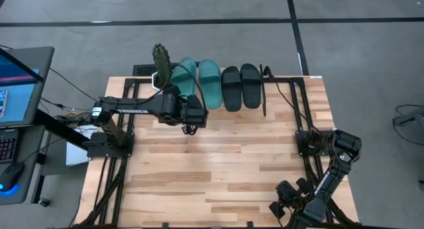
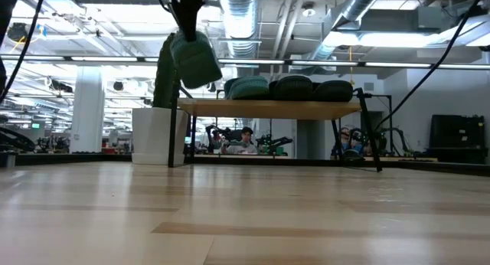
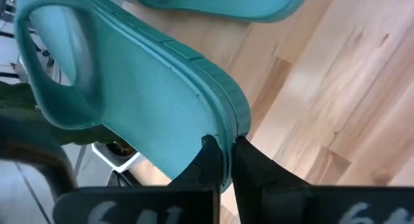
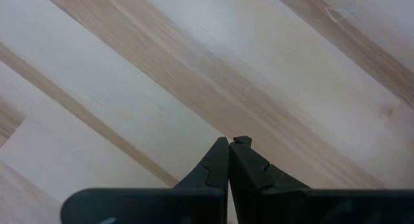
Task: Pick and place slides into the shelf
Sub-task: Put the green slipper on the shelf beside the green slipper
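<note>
Holding the last teal slide (image 3: pixel 129 114) pinched by its edge above the shelf (image 2: pixel 268 108), the left hand (image 3: pixel 223 146) has one placement left, three slides (image 1: pixel 225 85) already on top, right hand (image 4: pixel 231 143) shut, idle over the counter (image 1: pixel 218 169).

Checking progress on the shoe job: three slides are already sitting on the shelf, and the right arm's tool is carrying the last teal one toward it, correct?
Not quite: the left tool, not the right, grips the teal green slide sandal, as the left wrist view shows. The right tool is shut on nothing. Three slides do sit on the light wood shelf.
</note>
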Available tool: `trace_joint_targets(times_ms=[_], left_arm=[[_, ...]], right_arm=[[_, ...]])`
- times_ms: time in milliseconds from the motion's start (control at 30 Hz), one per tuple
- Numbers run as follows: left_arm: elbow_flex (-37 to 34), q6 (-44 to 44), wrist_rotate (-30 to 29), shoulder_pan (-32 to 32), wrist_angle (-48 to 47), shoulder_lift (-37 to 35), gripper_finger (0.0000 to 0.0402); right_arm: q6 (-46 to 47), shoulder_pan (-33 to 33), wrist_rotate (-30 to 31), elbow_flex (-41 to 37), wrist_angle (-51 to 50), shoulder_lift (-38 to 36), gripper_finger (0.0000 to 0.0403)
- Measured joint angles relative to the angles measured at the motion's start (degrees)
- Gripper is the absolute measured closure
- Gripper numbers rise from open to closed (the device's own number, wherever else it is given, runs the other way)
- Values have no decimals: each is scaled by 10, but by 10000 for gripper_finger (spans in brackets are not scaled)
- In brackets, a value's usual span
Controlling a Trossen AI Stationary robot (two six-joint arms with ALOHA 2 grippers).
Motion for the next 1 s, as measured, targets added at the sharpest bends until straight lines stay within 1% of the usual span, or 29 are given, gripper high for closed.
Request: trace_joint_targets(times_ms=[200, 433, 567, 767, 1000], left_arm=[[0, 16, -1, 14, 39, 0, 401], [0, 19, 1, 33, 38, 0, 401], [0, 23, 5, 34, 45, 0, 401], [0, 58, 18, 35, 86, 0, 401], [0, 67, 18, 40, 85, 0, 401]], right_arm=[[0, -3, 0, 0, -2, 0, 403], [-3, -7, -6, 0, -2, 0, 403], [-5, -9, -10, 0, -2, 0, 403], [-5, -11, -13, 0, -2, 0, 403], [-5, -11, -17, 0, 0, 0, 403]])
